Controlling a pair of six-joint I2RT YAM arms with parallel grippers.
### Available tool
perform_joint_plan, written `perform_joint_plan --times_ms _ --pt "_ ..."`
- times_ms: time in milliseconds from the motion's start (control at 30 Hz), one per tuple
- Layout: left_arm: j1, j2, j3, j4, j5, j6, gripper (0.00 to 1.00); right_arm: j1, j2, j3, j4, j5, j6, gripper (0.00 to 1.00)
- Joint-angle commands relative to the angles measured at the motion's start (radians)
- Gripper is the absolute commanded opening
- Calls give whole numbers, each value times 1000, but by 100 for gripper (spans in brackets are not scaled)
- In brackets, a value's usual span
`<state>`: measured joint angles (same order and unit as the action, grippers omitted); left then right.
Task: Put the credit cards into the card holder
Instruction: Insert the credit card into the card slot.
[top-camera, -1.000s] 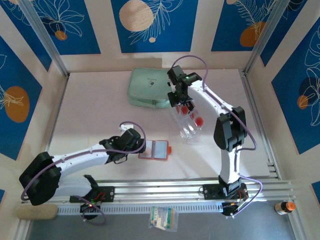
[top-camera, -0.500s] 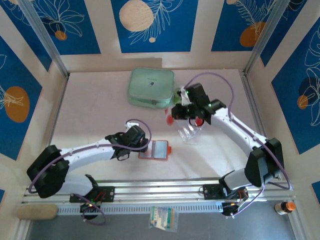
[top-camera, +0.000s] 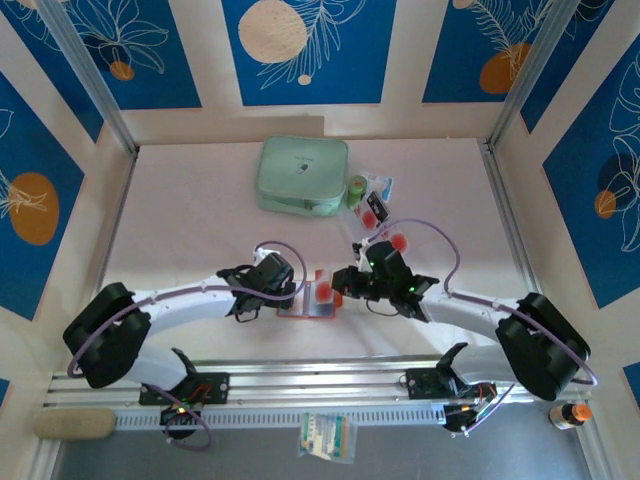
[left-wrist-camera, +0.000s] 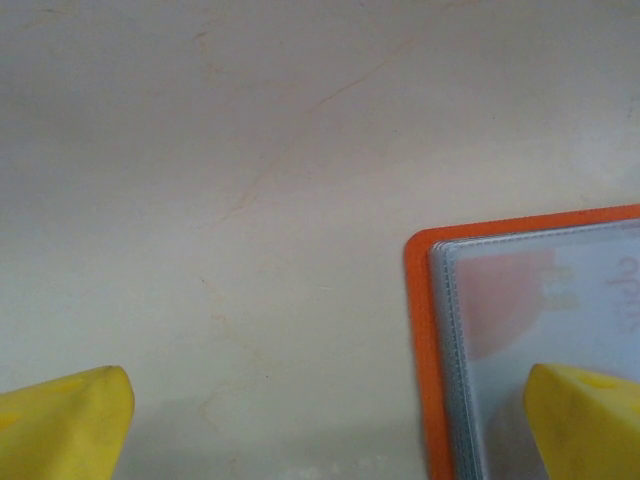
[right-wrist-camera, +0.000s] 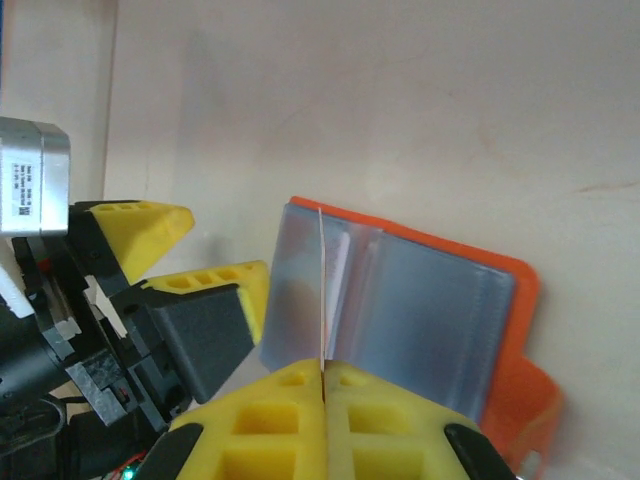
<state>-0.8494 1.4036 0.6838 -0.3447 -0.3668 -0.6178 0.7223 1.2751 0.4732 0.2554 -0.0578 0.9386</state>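
Right gripper (right-wrist-camera: 322, 372): clenched on one credit card (right-wrist-camera: 322, 290), seen edge-on, which stands upright against the clear pockets.
Card holder (right-wrist-camera: 430, 300): lies open on the table (left-wrist-camera: 250, 150), near the front edge, between the two grippers.
Left gripper (left-wrist-camera: 320, 430): fingers spread wide, grasping nothing; one fingertip (left-wrist-camera: 585, 420) overlaps the holder's left page.
Remaining credit cards (top-camera: 369, 216): farther back, just right of the mint-green case (top-camera: 303, 175).
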Motion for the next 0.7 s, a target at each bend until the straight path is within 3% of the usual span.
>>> perform_joint_plan --times_ms 0,667 --pt "-8 20 22 -14 3 20 100 43 42 -13 172 69 49 0" --pt "-10 57 -15 -64 -31 -41 100 103 157 -31 285 196 54 0"
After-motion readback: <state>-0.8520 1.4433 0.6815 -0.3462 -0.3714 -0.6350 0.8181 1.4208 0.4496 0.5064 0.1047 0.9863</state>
